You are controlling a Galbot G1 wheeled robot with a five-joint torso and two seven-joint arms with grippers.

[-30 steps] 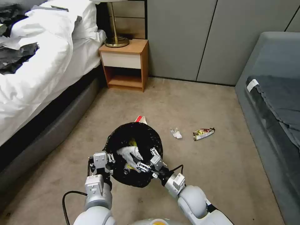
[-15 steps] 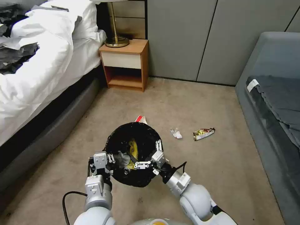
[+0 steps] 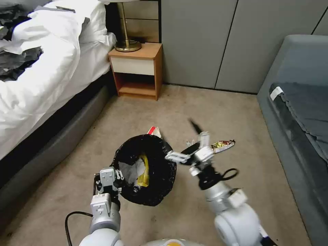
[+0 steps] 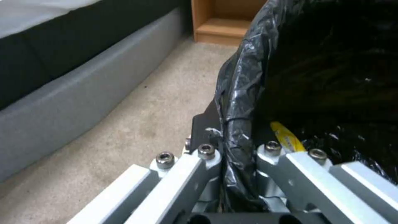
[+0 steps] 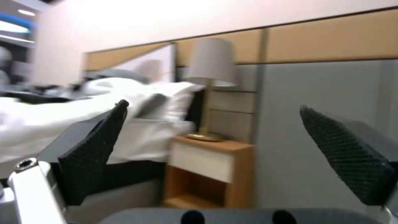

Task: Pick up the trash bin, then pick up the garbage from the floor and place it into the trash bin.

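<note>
No legible text, perhaps for blur.

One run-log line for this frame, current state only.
left end effector: shut on trash bin rim, bin held | right end effector: open, empty, raised beside bin | floor: shiny wrapper, red-and-white carton

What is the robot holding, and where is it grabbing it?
The left gripper holds the bin by its bag-covered rim. The right gripper is open, holding nothing.
</note>
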